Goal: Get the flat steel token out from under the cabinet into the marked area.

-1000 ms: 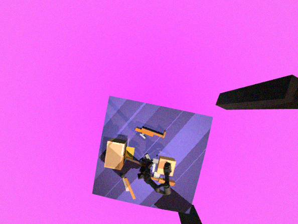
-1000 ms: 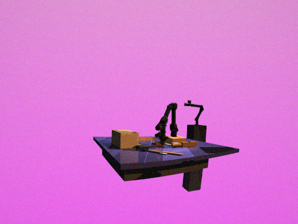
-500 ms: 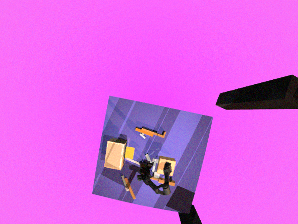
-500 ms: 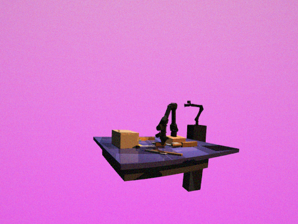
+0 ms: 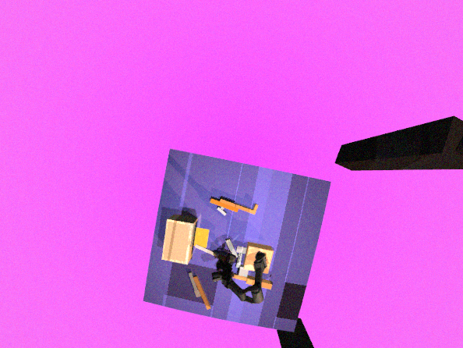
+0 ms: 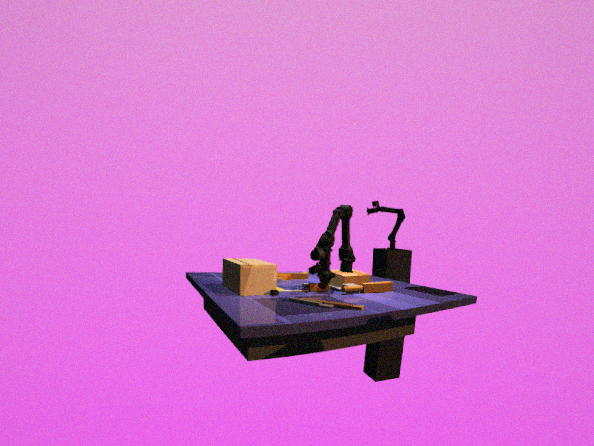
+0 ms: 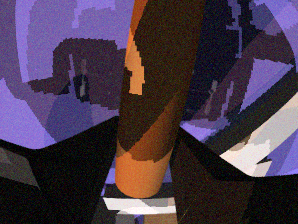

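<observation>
The cabinet (image 5: pixel 178 241) (image 6: pixel 250 277) stands behind the yellow marked area (image 5: pixel 202 237). Our gripper (image 5: pixel 224 256) (image 6: pixel 324 284) (image 7: pixel 145 127) pinches 1 orange handle (image 6: pixel 315 287) (image 7: pixel 142 175), its pale shaft (image 5: pixel 204 250) (image 6: pixel 295 290) reaching the cabinet's front. We judge we're at the raking step; next, we should sweep the token out without overshooting. We can't see it: presumably it's under the cabinet, near or beyond the tip.

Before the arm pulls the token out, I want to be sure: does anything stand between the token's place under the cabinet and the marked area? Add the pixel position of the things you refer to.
Nothing visible does: the yellow marked area (image 5: pixel 202 237) adjoins the cabinet (image 5: pixel 178 241) (image 6: pixel 257 280). The token itself I cannot see.
</observation>
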You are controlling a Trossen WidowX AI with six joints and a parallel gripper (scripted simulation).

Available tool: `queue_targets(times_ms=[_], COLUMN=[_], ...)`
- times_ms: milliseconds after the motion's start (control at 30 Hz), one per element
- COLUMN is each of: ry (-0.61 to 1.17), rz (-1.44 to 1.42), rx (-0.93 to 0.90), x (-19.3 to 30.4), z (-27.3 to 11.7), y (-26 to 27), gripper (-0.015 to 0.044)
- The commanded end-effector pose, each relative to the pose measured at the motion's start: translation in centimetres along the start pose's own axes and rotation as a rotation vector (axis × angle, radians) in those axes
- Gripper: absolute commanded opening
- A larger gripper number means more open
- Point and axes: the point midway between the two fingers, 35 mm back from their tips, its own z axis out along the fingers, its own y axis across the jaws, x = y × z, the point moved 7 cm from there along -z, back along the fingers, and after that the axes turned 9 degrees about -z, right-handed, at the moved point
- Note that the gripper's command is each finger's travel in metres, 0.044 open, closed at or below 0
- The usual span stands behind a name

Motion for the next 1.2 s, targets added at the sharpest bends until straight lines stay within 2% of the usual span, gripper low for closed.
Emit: queue_targets(times_ms=[0, 67, 300, 333, 433, 533, 1033, 1167], ry=[0.011, 0.011, -0.002, -0.002, -0.002, 0.009, 0.011, 0.01], rz=[0.0, 0.001, 0.001, 0.001, 0.001, 0.001, 0.002, 0.008], rx=[-0.002, -0.001, 0.0, 0.001, 0.001, -0.001, -0.001, 0.002], x=[-0.57, -0.89, -0.68, -0.69, -0.69, -0.77, -0.95, -0.81], z=[0.15, 0.15, 0.02, 0.02, 0.02, 0.02, 0.69, 0.48], y=[-0.18, -0.29, -0.21, -0.21, -0.21, -0.22, -0.27, -0.35], gripper=[0.0, 0.0, 0.0184, 0.02, 0.02, 0.027, 0.027, 0.0165])
